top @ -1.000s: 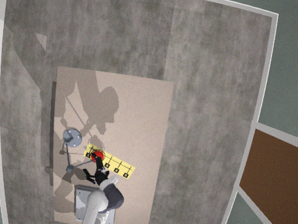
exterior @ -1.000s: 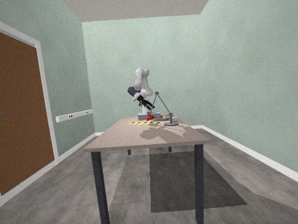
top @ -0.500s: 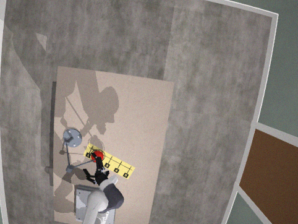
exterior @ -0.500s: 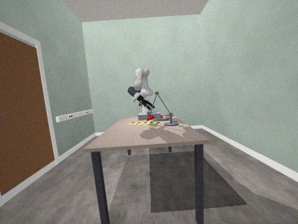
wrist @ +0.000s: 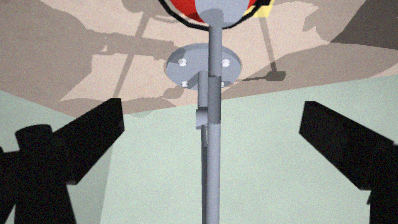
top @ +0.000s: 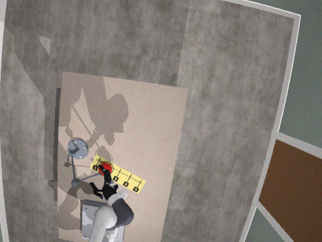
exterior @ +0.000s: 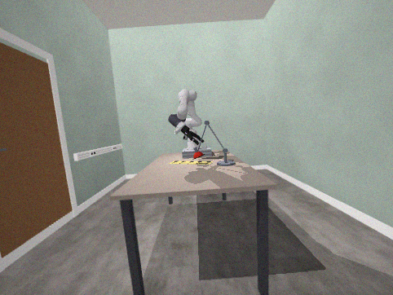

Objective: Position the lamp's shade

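The lamp stands on the bench (top: 150, 134) (exterior: 171, 179). Its round grey foot (top: 78, 148) (exterior: 225, 162) (wrist: 182, 70) carries two thin arms that meet at an elbow (top: 75, 182) (exterior: 206, 121). The red shade (top: 106, 167) (exterior: 198, 154) (wrist: 186, 10) hangs over the yellow strip of numbered marks (top: 131, 178) (exterior: 183, 162), near the end closest to the foot, low above the bench. My gripper (top: 105, 186) (exterior: 198, 143) (wrist: 212, 116) is open. The grey rod (wrist: 211, 165) that leads to the shade passes between the fingers without touching them.
The robot's base (top: 87, 214) sits on the bench edge beside the strip. A dark shadow on the floor runs along the bench's side behind the foot. A brown door (top: 290, 187) (exterior: 28, 143) is in the wall.
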Robot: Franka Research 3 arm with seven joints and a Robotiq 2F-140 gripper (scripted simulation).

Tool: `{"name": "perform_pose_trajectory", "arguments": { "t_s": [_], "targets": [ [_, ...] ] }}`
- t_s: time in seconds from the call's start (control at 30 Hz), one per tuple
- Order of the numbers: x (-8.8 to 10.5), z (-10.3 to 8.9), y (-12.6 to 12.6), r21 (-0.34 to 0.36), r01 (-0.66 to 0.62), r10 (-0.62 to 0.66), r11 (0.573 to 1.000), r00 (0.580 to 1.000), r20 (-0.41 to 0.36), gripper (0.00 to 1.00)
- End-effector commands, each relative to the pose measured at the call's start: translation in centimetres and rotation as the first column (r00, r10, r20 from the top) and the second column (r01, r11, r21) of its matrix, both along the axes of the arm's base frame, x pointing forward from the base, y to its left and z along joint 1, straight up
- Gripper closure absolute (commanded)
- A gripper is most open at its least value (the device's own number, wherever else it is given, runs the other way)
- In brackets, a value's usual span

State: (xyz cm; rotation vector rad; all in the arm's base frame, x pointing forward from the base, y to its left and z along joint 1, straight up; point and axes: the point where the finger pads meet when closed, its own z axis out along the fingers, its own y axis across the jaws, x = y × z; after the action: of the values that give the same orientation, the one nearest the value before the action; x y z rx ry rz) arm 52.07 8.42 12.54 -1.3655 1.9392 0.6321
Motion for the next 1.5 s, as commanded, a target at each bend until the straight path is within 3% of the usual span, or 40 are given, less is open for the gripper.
{"name": "perform_pose_trajectory", "arguments": {
  "t_s": [0.0,0.33,0.83,1.47],
  "targets": [
    [0.0,0.0,0.0,0.000,0.000,0.000,1.000,1.000,0.000,0.00],
    [0.0,0.0,0.0,0.000,0.000,0.000,1.000,1.000,0.000,0.00],
    [-1.7,4.3,-4.6,0.000,0.000,0.000,1.000,1.000,0.000,0.00],
    [-2.9,8.2,-9.3,-0.015,0.009,-0.008,1.000,1.000,0.024,0.00]
  ]
}}
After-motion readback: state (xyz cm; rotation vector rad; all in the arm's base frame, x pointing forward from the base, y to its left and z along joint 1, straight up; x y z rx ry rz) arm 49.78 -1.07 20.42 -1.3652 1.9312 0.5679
